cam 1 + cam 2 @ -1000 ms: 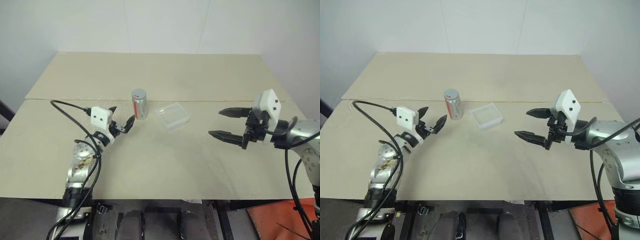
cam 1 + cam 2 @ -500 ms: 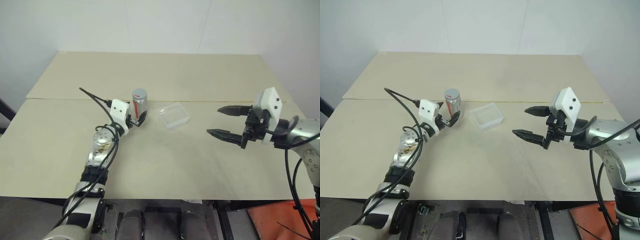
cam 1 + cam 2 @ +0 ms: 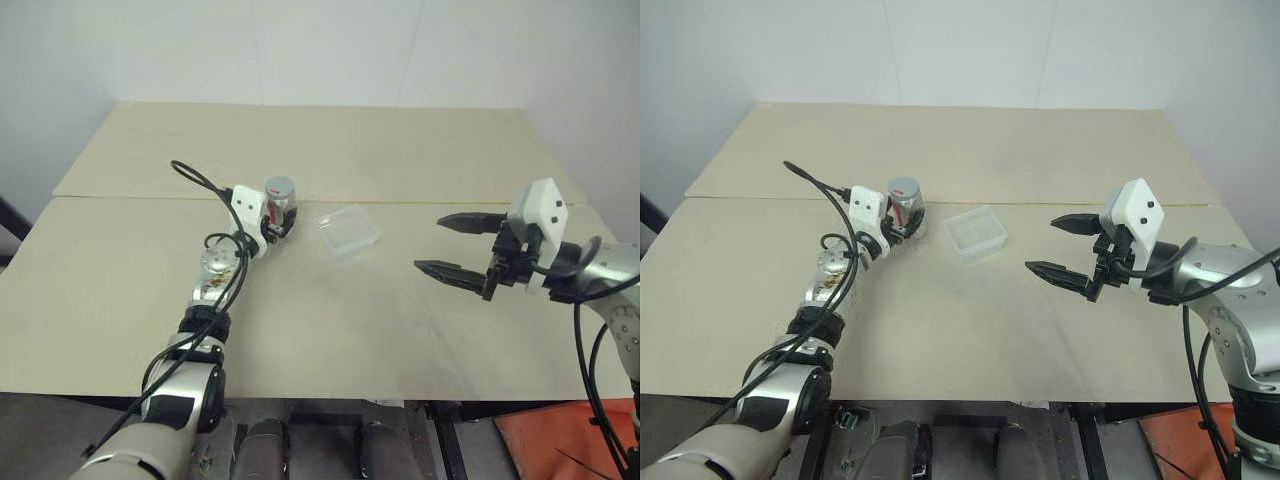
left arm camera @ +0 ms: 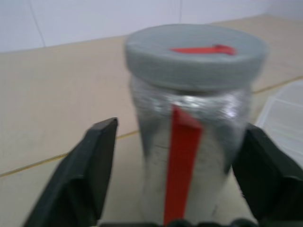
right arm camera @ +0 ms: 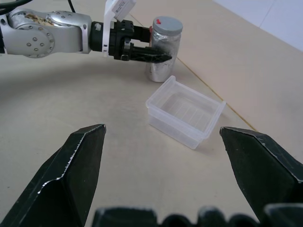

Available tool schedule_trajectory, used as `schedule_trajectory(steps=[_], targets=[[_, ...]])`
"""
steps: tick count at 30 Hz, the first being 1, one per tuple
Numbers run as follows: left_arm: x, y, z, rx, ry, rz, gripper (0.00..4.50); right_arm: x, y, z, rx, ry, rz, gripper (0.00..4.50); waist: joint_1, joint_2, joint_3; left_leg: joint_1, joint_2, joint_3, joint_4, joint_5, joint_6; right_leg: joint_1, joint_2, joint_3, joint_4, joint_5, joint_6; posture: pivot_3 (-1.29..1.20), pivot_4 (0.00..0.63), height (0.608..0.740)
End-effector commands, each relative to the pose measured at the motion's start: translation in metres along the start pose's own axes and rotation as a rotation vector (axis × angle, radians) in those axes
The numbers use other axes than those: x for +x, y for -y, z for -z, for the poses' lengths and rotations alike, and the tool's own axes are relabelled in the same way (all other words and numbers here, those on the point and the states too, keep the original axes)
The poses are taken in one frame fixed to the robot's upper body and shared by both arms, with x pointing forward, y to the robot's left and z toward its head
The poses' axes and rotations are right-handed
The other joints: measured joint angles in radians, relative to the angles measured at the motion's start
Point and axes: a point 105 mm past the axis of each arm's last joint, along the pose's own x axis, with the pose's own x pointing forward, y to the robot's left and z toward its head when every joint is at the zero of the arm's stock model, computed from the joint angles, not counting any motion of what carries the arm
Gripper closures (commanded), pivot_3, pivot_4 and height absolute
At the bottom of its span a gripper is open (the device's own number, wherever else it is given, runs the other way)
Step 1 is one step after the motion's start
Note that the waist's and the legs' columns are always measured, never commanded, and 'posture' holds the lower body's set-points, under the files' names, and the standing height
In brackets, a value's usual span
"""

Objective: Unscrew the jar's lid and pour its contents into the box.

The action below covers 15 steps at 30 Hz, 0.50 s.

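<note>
The silvery jar (image 3: 281, 203) with a red stripe stands upright on the table, its grey lid (image 4: 194, 52) screwed on and showing a red mark. My left gripper (image 3: 279, 222) reaches in level from the left and is open around the jar's body below the lid, one black finger on each side. The contents are hidden inside the jar. The clear plastic box (image 3: 349, 230) lies just right of the jar, with nothing in it. Well to the right of the box, my right gripper (image 3: 430, 244) hovers open, pointing left towards the box, nothing between its fingers.
The beige table (image 3: 330, 330) has a seam running across it behind the jar. A black cable (image 3: 190, 172) loops up from my left wrist, left of the jar. A white wall rises behind the table's far edge.
My left arm reached forward and right to the jar, and its open fingers went around the jar's body. The right arm, the jar and the box kept still.
</note>
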Motion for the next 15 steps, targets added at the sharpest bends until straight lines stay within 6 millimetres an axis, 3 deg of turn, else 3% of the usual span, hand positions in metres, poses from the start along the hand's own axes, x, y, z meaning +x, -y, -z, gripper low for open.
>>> schedule_trajectory(steps=[1, 3, 8, 15], targets=[[0.005, 0.0, -0.01, -0.009, 0.028, 0.001, 2.23, -0.007, 0.0, -0.014, -0.04, 0.036, 0.017, 0.0, 0.0, 0.0, 0.0, 0.0, 0.0, 0.0, 0.0, 0.0, 0.0, 0.0, 0.0, 0.0, 0.0, 0.0, 0.0, 0.0, 0.15, 0.74], [0.006, 0.001, -0.008, -0.016, 0.022, 0.002, 2.61, -0.007, 0.0, -0.014, -0.041, 0.037, 0.018, 0.0, 0.001, 0.0, 0.0, 0.0, 0.0, 0.0, 0.0, 0.0, 0.0, 0.0, 0.0, 0.0, 0.0, 0.0, 0.0, 0.0, 0.15, 0.74], [0.006, 0.007, -0.009, 0.01, 0.025, 0.057, 2.6, -0.007, -0.001, -0.015, -0.041, 0.039, 0.021, 0.0, 0.001, 0.0, 0.0, 0.0, 0.0, 0.0, 0.0, 0.0, 0.0, 0.0, 0.0, -0.001, 0.0, 0.0, 0.0, 0.0, 0.15, 0.74], [-0.019, 0.014, -0.048, 0.118, 0.081, 0.392, 2.6, 0.003, -0.006, -0.026, -0.04, 0.105, -0.019, 0.0, -0.008, 0.0, 0.0, -0.002, 0.0, 0.0, 0.0, 0.001, -0.001, -0.002, 0.0, -0.001, 0.0, 0.0, 0.0, 0.0, 0.15, 0.74]])
